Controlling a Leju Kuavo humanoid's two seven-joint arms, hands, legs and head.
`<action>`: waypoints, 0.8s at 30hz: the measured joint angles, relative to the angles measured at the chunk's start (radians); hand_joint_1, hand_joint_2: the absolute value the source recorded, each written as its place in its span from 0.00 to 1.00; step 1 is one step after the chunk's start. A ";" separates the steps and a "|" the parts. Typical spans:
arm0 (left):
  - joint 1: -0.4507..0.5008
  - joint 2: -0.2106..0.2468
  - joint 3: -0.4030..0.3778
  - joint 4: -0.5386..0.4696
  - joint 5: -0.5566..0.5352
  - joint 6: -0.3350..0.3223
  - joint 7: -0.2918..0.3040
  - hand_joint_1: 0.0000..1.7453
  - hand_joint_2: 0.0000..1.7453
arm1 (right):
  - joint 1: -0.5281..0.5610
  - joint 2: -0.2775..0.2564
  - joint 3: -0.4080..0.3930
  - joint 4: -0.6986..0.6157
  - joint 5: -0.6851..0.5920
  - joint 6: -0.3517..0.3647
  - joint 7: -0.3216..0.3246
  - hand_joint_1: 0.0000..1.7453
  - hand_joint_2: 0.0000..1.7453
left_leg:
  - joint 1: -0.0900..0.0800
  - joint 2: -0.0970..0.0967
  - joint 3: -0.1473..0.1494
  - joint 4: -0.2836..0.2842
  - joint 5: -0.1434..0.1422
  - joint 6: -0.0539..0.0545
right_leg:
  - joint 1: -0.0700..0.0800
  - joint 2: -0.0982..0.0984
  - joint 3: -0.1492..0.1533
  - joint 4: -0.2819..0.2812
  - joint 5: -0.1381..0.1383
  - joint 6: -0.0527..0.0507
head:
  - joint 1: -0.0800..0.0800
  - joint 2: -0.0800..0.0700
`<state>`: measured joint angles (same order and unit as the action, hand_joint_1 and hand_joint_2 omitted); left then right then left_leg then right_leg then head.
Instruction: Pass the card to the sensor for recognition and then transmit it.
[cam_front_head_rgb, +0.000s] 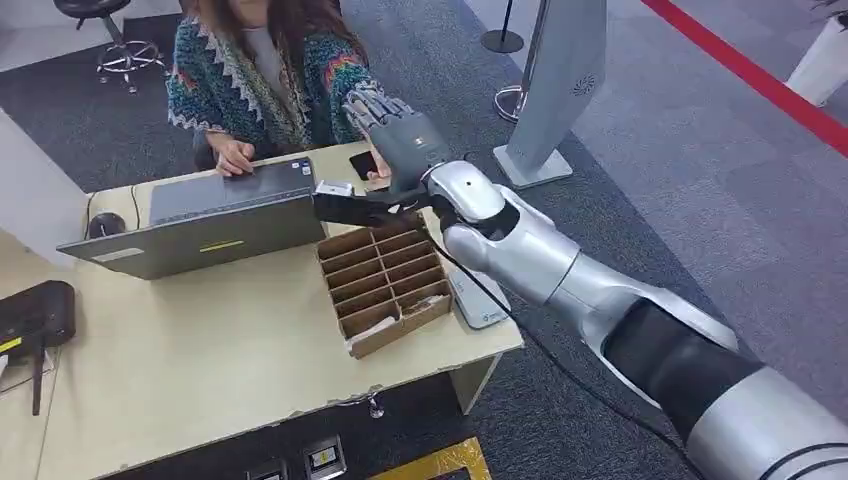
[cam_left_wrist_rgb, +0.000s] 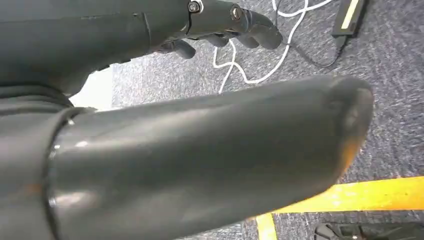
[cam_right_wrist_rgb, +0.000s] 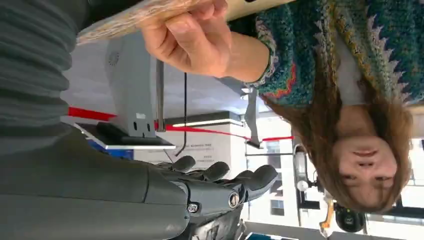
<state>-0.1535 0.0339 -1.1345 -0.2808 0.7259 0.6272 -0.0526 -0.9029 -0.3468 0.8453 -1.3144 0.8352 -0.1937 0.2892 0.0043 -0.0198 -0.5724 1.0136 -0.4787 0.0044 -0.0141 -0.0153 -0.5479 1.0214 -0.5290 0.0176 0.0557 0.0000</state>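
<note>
We start with the one container on the worktop (cam_front_head_rgb: 200, 370): a cardboard divider tray (cam_front_head_rgb: 385, 280) near the right front corner, split into two rows of narrow slots. Most slots show bare cardboard floor. Something pale lies in the nearest slot (cam_front_head_rgb: 364, 326), too small for us to name. Just beside the tray, along the worktop's right edge, lies a flat white device (cam_front_head_rgb: 480, 300).

The right hand (cam_front_head_rgb: 395, 130) is raised above the far right corner of the worktop, palm upright, its fingers (cam_right_wrist_rgb: 220, 172) spread apart with nothing between them. Close by, a person's hand (cam_right_wrist_rgb: 195, 37) rests at the far edge. A small dark rectangle (cam_front_head_rgb: 363, 163) lies on the worktop between that hand and ours, and we cannot tell whether it is the card or something else.

The left hand (cam_left_wrist_rgb: 220, 25) hangs over grey carpet, its fingers extended and holding nothing, with a white cable (cam_left_wrist_rgb: 250, 75) on the floor beneath.

A grey laptop (cam_front_head_rgb: 200, 215) takes up the far left part of the worktop, a dark mouse (cam_front_head_rgb: 105, 225) sits beside it, and a black box (cam_front_head_rgb: 35, 315) lies at the left edge. The near middle of the worktop is bare wood. Off the right edge there is carpet, with a white standing panel (cam_front_head_rgb: 560, 70) well apart from the arm and a red barrier belt (cam_front_head_rgb: 750, 70) farther out
</note>
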 joint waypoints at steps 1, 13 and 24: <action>0.004 0.000 0.000 0.000 0.005 0.001 -0.003 0.00 0.00 | 0.000 0.004 0.005 0.013 -0.006 -0.013 -0.005 0.00 1.00 | 0.000 0.000 0.000 0.000 0.000 0.000 | 0.000 0.000 0.000 0.000 0.000 0.000 | 0.000 0.000; 0.020 0.000 0.000 0.000 0.024 0.008 -0.006 0.00 0.00 | -0.009 0.034 0.028 0.115 -0.018 -0.058 -0.016 0.00 1.00 | 0.000 0.000 0.000 0.000 0.000 0.000 | 0.000 0.000 0.000 0.000 0.000 0.000 | 0.000 0.000; 0.021 0.001 0.000 0.000 0.027 0.003 -0.006 0.00 0.00 | -0.036 0.036 0.022 0.140 -0.037 0.003 0.000 0.00 1.00 | 0.000 0.001 0.001 0.000 0.000 0.000 | 0.000 0.001 0.000 0.000 0.000 0.000 | 0.000 0.000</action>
<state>-0.1326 0.0351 -1.1341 -0.2808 0.7530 0.6298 -0.0591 -0.9391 -0.3105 0.8675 -1.1742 0.7984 -0.1908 0.2891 0.0044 -0.0188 -0.5714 1.0140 -0.4787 0.0043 -0.0141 -0.0143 -0.5484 1.0214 -0.5289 0.0176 0.0557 0.0000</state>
